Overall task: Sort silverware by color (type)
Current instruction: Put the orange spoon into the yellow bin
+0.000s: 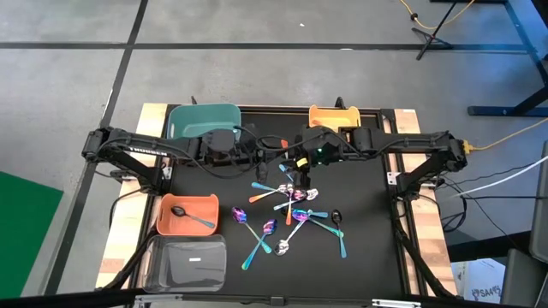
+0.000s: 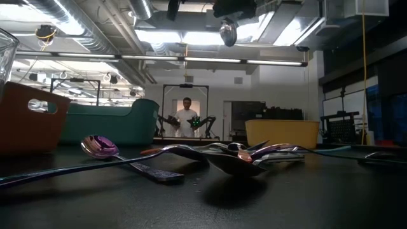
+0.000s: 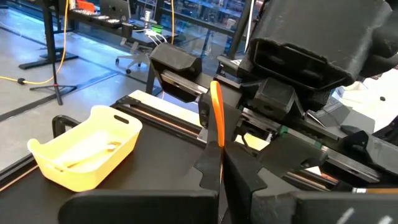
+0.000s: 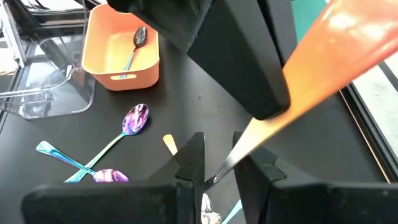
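Note:
An orange-copper spoon (image 3: 216,112) is held in the air above the middle of the table, between my two grippers. My left gripper (image 3: 221,152) is shut on it, reaching in from the table's left (image 1: 287,164). My right gripper (image 4: 219,158) faces it from the right (image 1: 306,171), open, with its fingers on either side of the spoon's thin end (image 4: 233,158). I cannot tell whether they touch it. The low view shows a spoon bowl (image 2: 227,32) hanging high below the grippers. The other spoons (image 1: 291,210), purple, teal, silver and black, lie scattered flat on the mat. My left gripper pinches the orange-copper spoon's shaft (image 3: 219,140) between its two fingers. The fingers lie across the shaft, which sticks out past their ends toward my right gripper. The spoon is lifted clear of the table.
An orange bin (image 1: 163,224) at the near left holds a black spoon (image 1: 190,216). A clear bin (image 1: 154,257) sits in front of it. The teal bin (image 1: 204,115) and the yellow bin (image 1: 330,113) stand at the far edge. A person (image 2: 186,117) stands far behind the table.

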You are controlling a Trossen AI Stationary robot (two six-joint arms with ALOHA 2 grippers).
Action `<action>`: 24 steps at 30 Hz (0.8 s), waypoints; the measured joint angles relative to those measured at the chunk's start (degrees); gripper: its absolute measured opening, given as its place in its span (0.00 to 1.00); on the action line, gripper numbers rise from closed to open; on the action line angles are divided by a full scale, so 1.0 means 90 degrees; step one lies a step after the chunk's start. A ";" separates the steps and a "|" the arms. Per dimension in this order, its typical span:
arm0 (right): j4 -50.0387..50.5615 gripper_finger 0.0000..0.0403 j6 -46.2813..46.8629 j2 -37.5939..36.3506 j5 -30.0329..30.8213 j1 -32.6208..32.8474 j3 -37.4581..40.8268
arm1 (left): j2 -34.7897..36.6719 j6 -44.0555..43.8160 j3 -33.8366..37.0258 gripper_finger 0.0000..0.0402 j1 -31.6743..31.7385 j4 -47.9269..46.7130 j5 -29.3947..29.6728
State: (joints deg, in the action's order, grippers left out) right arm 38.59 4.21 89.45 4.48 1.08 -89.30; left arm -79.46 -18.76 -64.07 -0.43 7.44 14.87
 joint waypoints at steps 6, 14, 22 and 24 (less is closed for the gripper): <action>0.0003 0.09 -0.0007 0.0000 0.0211 0.0000 0.0000 | 0.0000 0.0000 0.0000 0.00 0.0002 -0.0009 0.0002; 0.0027 0.02 -0.0049 0.0000 0.0225 -0.0004 0.0000 | 0.0000 0.0027 0.0000 0.00 0.0002 -0.0044 0.0005; 0.0046 0.00 -0.0112 0.0000 0.0268 -0.0005 0.0002 | 0.0000 -0.0016 0.0000 0.04 -0.0002 -0.0050 0.0078; 0.0058 0.00 -0.0139 0.0000 0.0269 -0.0017 0.0002 | 0.0000 -0.0030 0.0000 0.06 -0.0002 -0.0052 0.0080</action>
State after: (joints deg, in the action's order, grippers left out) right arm 39.11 2.96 89.45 6.90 0.93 -89.27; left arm -79.46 -19.04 -64.07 -0.45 6.98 15.59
